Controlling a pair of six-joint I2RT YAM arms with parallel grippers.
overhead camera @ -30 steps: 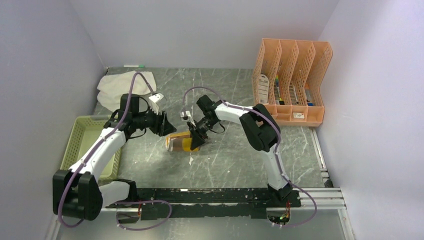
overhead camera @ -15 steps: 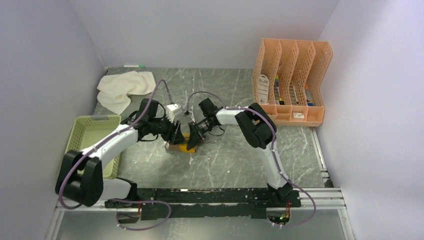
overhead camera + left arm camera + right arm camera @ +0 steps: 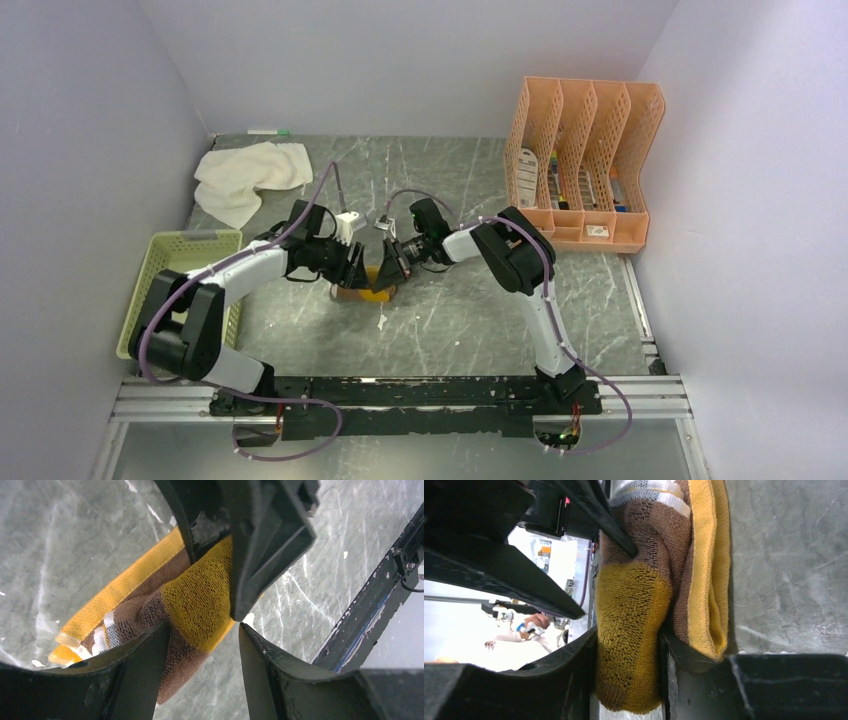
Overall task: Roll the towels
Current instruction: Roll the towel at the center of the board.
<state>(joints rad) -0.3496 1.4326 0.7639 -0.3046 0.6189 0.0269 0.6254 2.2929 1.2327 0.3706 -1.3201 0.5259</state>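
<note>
Working the brown towel, seemingly half bundled: my right end effector pinches its mustard fold, left end effector spread astride it; the cream towel lies crumpled, not yet rolled.

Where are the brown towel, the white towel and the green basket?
brown towel point(image 3: 200, 600): left wrist view, on its mustard-yellow patch.
white towel point(image 3: 245, 172): top external view, middle of the crumpled cloth.
green basket point(image 3: 195, 236): top external view, on its far rim.

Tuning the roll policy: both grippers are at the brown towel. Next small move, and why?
Probably close the left gripper on the brown towel: its jaws stand open astride the fold, while the right gripper pinches the towel's yellow part, so only one side is held.
</note>
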